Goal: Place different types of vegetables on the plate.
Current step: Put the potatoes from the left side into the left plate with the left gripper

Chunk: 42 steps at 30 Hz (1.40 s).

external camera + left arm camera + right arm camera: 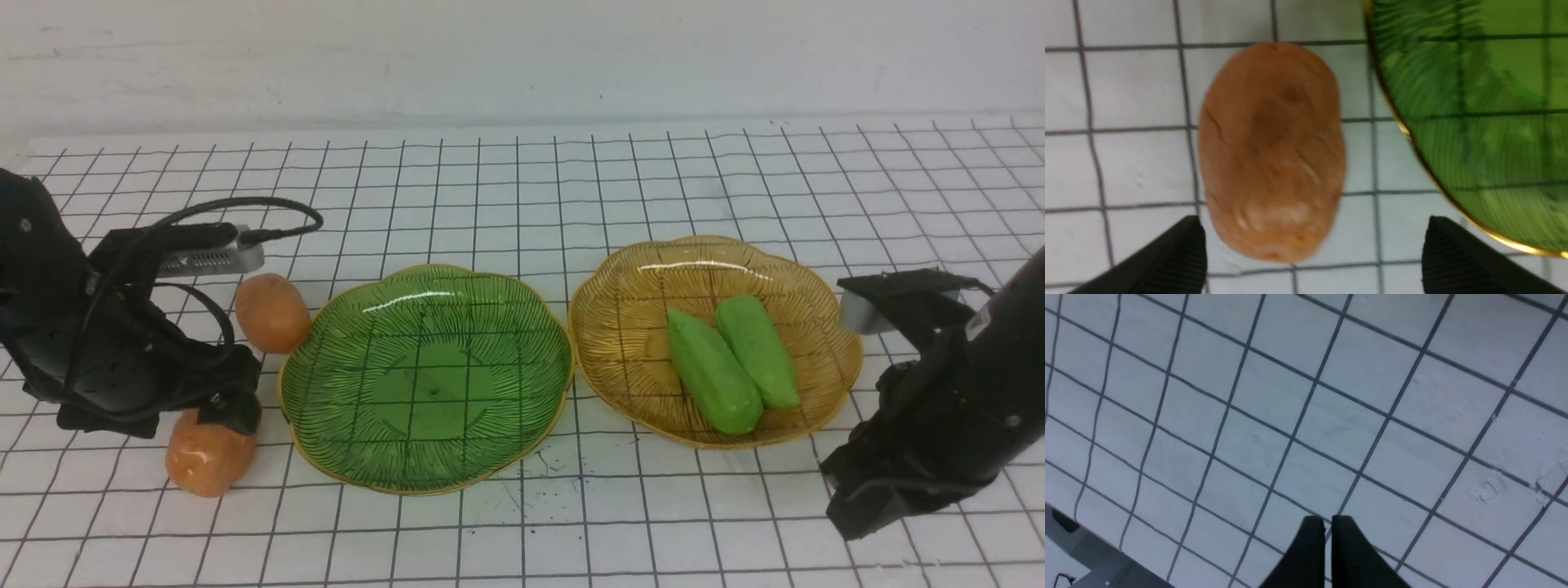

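Gridded table (522,163); left pincer (1313,222) spread above potato (1271,151).

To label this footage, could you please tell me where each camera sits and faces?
Front: between the arms, facing forward across gridded table; left arm, right arm show.
Left wrist: on left arm, down at potato; open left hand.
Right wrist: on right arm, down at the table; shut right hand.
Front and left wrist share the green plate.
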### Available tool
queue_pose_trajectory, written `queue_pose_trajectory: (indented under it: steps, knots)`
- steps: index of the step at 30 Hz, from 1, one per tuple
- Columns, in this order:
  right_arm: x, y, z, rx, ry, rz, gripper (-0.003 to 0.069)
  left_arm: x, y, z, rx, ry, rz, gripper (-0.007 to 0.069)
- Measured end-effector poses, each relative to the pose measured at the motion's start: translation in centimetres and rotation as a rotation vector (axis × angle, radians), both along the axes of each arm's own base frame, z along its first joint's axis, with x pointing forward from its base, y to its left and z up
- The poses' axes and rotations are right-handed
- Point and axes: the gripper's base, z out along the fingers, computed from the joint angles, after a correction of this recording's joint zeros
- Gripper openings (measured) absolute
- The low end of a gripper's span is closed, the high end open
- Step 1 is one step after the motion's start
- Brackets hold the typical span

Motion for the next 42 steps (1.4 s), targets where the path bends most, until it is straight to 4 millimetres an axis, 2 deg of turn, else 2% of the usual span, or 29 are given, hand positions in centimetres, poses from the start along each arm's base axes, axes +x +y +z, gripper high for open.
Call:
queue_pose_trajectory:
  steps: [6, 9, 11, 14, 19, 23, 25, 26, 27, 30, 32, 33, 35, 37, 42]
  knots:
    - [-0.1, 0.0, 0.1, 0.004, -0.002, 0.001, 0.0015, 1.0, 0.3, -2.8, 0.044, 0.071, -0.025, 0.0664]
    - [-0.1, 0.0, 0.0, 0.004, -0.001, 0.001, 0.0015, 1.2, 0.4, -4.0, 0.051, 0.108, -0.031, 0.0640]
    - [-0.1, 0.0, 0.0, 0.004, -0.001, 0.001, 0.0015, 1.3, 0.4, -4.2, 0.055, 0.111, -0.033, 0.0595]
    - [-0.1, 0.0, 0.0, 0.004, -0.002, 0.003, 0.0015, 1.5, 0.5, -4.0, 0.072, 0.099, -0.043, 0.0470]
    - [-0.1, 0.0, 0.0, 0.004, -0.002, 0.003, 0.0015, 1.7, 0.9, -3.7, 0.117, 0.092, -0.071, 0.0465]
    - [-0.1, 0.0, 0.0, 0.004, -0.002, 0.003, 0.0015, 1.8, 1.3, -2.4, 0.168, 0.136, -0.095, 0.0465]
    - [-0.1, 0.0, 0.0, 0.004, -0.002, 0.004, 0.0015, 2.1, 1.5, 0.4, 0.185, 0.129, -0.081, 0.0465]
    - [-0.1, 0.0, 0.0, 0.004, -0.002, 0.004, 0.0015, 2.1, 1.5, 0.7, 0.184, 0.118, -0.077, 0.0465]
    - [-0.1, 0.0, 0.0, 0.003, -0.005, 0.012, 0.0015, 2.4, 1.2, 2.8, 0.154, 0.091, -0.039, 0.0465]
    - [-0.1, 0.0, 0.0, 0.003, -0.010, 0.027, 0.0015, 3.0, -0.7, 6.1, 0.036, 0.006, -0.005, 0.0465]
    - [-0.1, 0.0, 0.0, 0.003, -0.010, 0.027, 0.0015, 3.2, -1.8, 6.7, -0.008, -0.023, -0.016, 0.0465]
    - [-0.1, 0.0, 0.0, 0.003, -0.011, 0.029, 0.0015, 3.6, -3.8, 7.2, -0.079, -0.073, -0.039, 0.0465]
    - [-0.1, 0.0, 0.0, 0.003, -0.011, 0.030, 0.0015, 3.8, -5.7, 7.1, -0.124, -0.103, -0.070, 0.0465]
    - [-0.1, 0.0, 0.0, 0.003, -0.011, 0.030, 0.0015, 4.1, -8.6, 6.5, -0.164, -0.130, -0.129, 0.0465]
    - [-0.1, 0.0, 0.0, 0.003, -0.011, 0.030, 0.0015, 4.7, -13.3, 3.4, -0.201, -0.090, -0.213, 0.0477]
